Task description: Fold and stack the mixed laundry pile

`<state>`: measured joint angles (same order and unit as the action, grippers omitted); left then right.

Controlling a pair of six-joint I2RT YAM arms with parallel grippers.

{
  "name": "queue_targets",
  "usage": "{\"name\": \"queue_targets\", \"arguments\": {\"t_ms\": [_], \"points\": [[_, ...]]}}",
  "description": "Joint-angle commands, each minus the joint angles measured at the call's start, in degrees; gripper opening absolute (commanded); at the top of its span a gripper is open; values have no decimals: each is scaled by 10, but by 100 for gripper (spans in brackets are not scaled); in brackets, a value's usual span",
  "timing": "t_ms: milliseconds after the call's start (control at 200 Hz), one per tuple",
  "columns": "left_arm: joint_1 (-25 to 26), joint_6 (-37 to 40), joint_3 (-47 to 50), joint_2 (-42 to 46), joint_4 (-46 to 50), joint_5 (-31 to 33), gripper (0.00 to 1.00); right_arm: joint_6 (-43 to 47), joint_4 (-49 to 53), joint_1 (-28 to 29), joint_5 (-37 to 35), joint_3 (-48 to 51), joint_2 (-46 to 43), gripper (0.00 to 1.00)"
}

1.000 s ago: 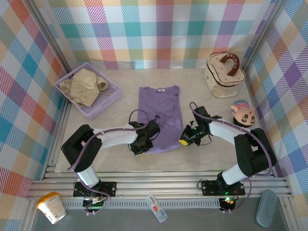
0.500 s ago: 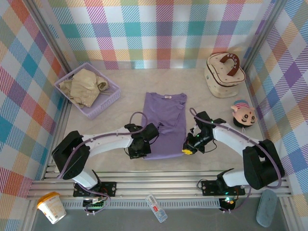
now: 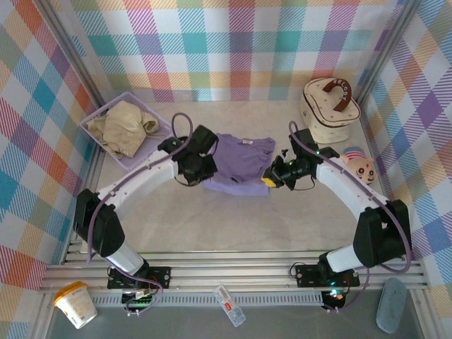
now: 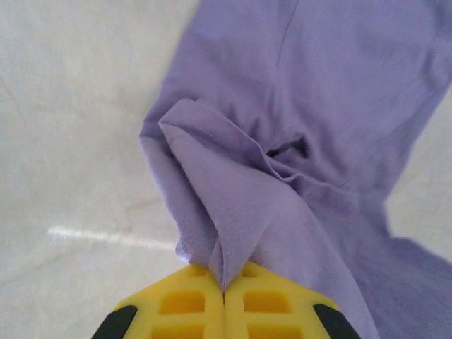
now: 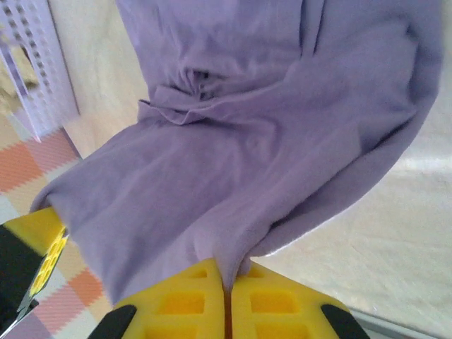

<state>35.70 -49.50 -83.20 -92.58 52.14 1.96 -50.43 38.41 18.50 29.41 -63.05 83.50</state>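
Clamped shut on the two near corners of the purple T-shirt [image 3: 244, 155], the left gripper [image 3: 201, 173] and right gripper [image 3: 270, 181] held its hem level over the middle of the table [image 3: 212, 226], the collar lying just beyond them toward the far edge, and the beige garment [image 3: 123, 127] in the basket [image 3: 106, 147] at the far-left corner.

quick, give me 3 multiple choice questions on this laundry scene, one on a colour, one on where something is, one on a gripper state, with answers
1. Which colour is the T-shirt between the arms? A green B red C lavender-purple
2. Where does the beige garment lie? A in the lavender basket B on the T-shirt C under the T-shirt
3. How is the left gripper? A open, holding nothing B shut on the T-shirt C shut on the beige garment

Answers: 1 C, the cloth is pale purple in every view. 2 A, it is heaped inside the basket at the left rear. 3 B, the left wrist view shows purple cloth pinched between closed yellow fingers.
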Motion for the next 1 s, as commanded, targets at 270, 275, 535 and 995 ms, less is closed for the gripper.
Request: {"name": "queue_targets", "arguments": {"t_ms": [270,275,535,995], "points": [[-110,125,-429,-347,-3,-113,57,-57,-73,-83,-79,-262,239,31],[-110,126,-444,-356,2,-115,66,-57,-75,-85,-80,-266,242,34],[-145,123,-798,-553,107,-169,100,62,-45,-114,-145,-404,297,99],[-106,120,-254,-239,-62,-165,87,223,27,-71,-127,-346,309,70]]}}
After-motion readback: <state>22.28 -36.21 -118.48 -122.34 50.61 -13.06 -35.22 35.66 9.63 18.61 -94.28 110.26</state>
